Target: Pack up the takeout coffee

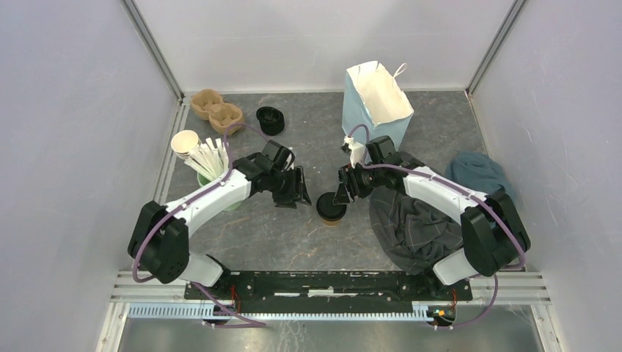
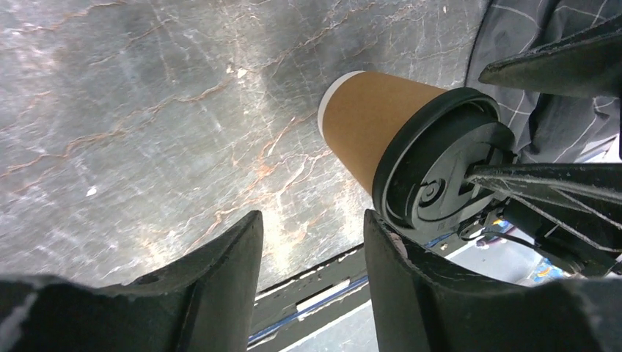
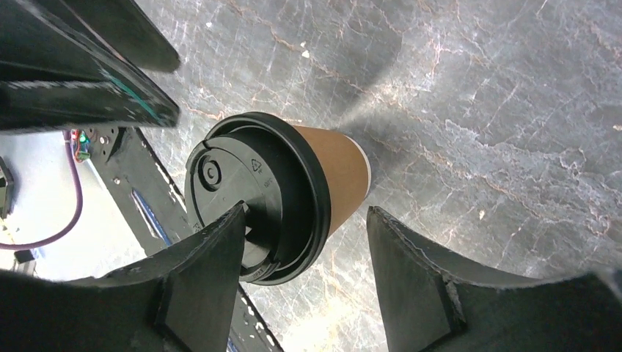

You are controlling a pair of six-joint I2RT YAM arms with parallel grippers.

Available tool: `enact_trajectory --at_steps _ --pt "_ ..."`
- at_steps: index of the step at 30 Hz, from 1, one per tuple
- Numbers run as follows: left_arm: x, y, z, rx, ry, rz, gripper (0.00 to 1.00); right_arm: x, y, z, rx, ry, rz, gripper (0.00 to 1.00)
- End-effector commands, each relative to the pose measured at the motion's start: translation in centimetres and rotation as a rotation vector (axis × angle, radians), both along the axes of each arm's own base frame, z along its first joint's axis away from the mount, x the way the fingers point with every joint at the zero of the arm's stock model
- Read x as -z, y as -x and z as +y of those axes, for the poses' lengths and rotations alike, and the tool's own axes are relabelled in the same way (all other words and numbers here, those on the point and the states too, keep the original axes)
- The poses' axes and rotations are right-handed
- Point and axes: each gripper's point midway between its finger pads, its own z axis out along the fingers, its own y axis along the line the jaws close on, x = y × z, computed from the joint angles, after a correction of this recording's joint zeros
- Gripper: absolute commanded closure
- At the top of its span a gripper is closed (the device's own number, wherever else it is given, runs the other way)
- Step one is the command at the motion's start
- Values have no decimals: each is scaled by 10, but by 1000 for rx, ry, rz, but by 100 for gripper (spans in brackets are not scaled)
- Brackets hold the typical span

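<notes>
Near edge: both arms reach inward over the grey marbled desk [image 1: 279, 242]. Between them one takeout coffee cup [image 1: 331, 209] stands upright on the desk, brown paper, black sip lid [image 3: 249, 191] seated on it. Left gripper [image 2: 312, 220]: jaws spread, nothing between them, the cup just outside one finger. Right gripper [image 3: 306, 213]: jaws wide, the cup partly between them; the lid's rim sits against or behind one finger with a clear gap to the other. Contact with the lid cannot be told from this angle. To the right, under the right arm, a crumpled dark grey cloth [image 1: 414, 224] lies on the desk; a teal cloth [image 1: 477, 172] lies beyond it by the wall. Left of the left arm, a green cup of white sticks [image 1: 209, 165]. Farther back, a stack of black lids [image 1: 270, 119] and a cardboard cup carrier [image 1: 216, 110]. Far right of centre, a pale blue paper bag [image 1: 375, 99] stands open.
</notes>
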Motion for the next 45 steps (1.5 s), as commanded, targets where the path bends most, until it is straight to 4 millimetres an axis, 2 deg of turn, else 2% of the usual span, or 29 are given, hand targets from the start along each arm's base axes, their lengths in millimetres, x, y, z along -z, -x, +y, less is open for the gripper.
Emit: enact_trajectory --at_steps 1,3,5,8,11,13,14,17,20,23,26,30,33,40,42,45 --pt "-27 -3 12 40 -39 -77 39 -8 2 -3 -34 30 11 30" --pt "-31 -4 9 51 -29 -73 37 -15 2 -1 -43 12 8 28" --pt "-38 -6 -2 69 27 -82 32 -19 5 0 -50 2 13 25" --pt "-50 -14 -31 124 164 -89 22 -26 7 -1 -51 -2 2 18" --pt "-53 -26 -49 146 221 -91 20 -29 9 -7 -44 26 -2 15" --pt "-49 -35 -56 152 226 -96 21 -25 14 -12 -38 43 13 17" --pt "-41 -38 -59 157 219 -76 21 -22 19 -13 -38 37 29 17" --pt "-30 -39 -69 188 237 -39 26 -13 26 -13 -13 16 48 24" --pt "-19 -38 -64 181 201 -25 37 -10 21 -9 6 -4 48 39" --pt "-12 -28 -57 178 186 -9 43 -8 13 -4 4 -2 52 52" --pt "-9 -18 -50 172 185 -2 48 -10 -1 -1 0 12 14 56" --pt "-5 -3 -40 147 178 19 52 -3 -14 2 -30 41 -11 56" --pt "-4 5 -32 125 171 20 49 1 -17 -1 -47 86 -1 53" --pt "-22 3 -31 101 196 -5 28 -29 -5 -4 -37 50 -21 22" --pt "-22 2 -34 103 211 0 26 -29 5 -4 -37 14 7 18" --pt "-20 -1 -38 103 233 13 30 -20 14 -4 -20 -36 51 18"
